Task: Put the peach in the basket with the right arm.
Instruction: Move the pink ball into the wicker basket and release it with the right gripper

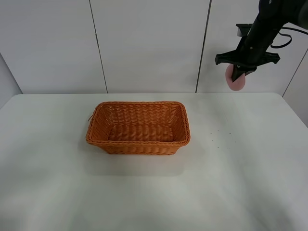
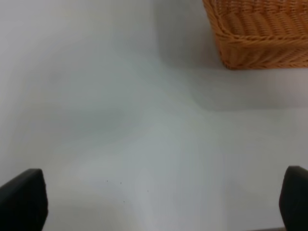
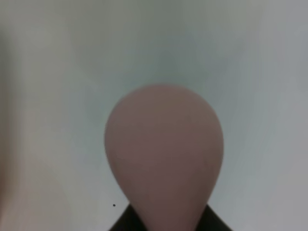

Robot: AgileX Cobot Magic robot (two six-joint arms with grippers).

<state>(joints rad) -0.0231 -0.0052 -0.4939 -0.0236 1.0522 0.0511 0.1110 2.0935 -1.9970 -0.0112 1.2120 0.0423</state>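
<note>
**Peach in my right claw, high above the desk**

My right claw [image 1: 237, 73] is pinching the peach [image 1: 237, 85], clamped on its upper part so that the pink lump hangs below the dark fingers. In the exterior high view it is up in the air at the far right, in front of the white wall panels [image 1: 144, 43] and well above the desk [image 1: 231, 183]. My right arm [image 1: 262, 29] slopes down to it from the top right corner.

Through my right wrist camera the peach [image 3: 163, 154] fills the middle of the picture, rounded end pointing away from me, with two dark finger parts [image 3: 122, 225] showing just beside its narrow end. Pale desk lies blurred behind it.

The basket [image 1: 139, 147] stands on the desk near the middle, long side facing the camera, well apart from the peach and off to its left.

My left claw [image 2: 159, 199] is spread wide, its two dark fingertips at opposite edges of the left wrist view with bare desk between them. One corner of the basket [image 2: 260, 43] shows beyond it, not touching it.
</note>
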